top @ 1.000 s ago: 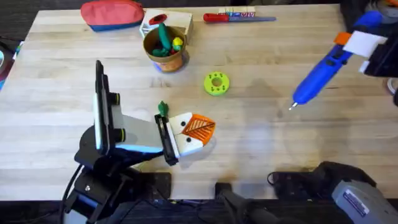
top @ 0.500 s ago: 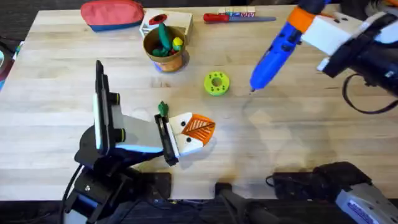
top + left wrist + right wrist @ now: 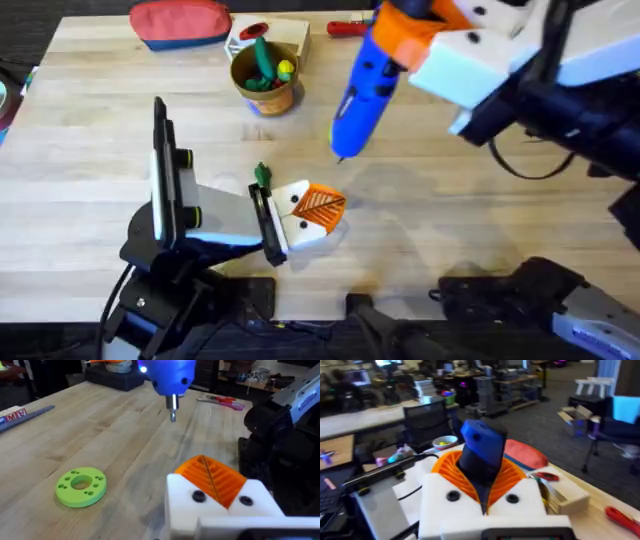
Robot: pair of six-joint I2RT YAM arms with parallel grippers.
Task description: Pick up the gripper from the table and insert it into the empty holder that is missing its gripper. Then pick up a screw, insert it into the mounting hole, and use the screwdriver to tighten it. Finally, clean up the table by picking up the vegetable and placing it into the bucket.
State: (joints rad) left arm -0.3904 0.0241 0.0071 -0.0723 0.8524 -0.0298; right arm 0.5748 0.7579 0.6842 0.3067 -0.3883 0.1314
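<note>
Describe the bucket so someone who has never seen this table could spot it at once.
Start at the far edge of the wooden table, where a red pouch lies. Just to its right and a little nearer stands the bucket, in front of a white-and-tan box. It is the one round, brown-orange, tan-rimmed container, and green and yellow toy pieces poke out of it.

Count, overhead view:

- Blue screwdriver [image 3: 362, 85]: 1, above the surface [image 3: 90, 150].
- Red-handled tool [image 3: 345, 28]: 1, partly covered.
- Bucket [image 3: 264, 82]: 1, holding 1 green vegetable [image 3: 263, 62] and 1 yellow piece [image 3: 286, 70]; other contents cannot be counted.
- Red pouch [image 3: 181, 23]: 1.
- White-and-tan box [image 3: 286, 34]: 1.
- Lime-green disc [image 3: 81, 486]: 1, seen from the left wrist.
- Arms: 2, each with 1 tool, left tool [image 3: 305, 215] and right tool [image 3: 435, 45].
</note>
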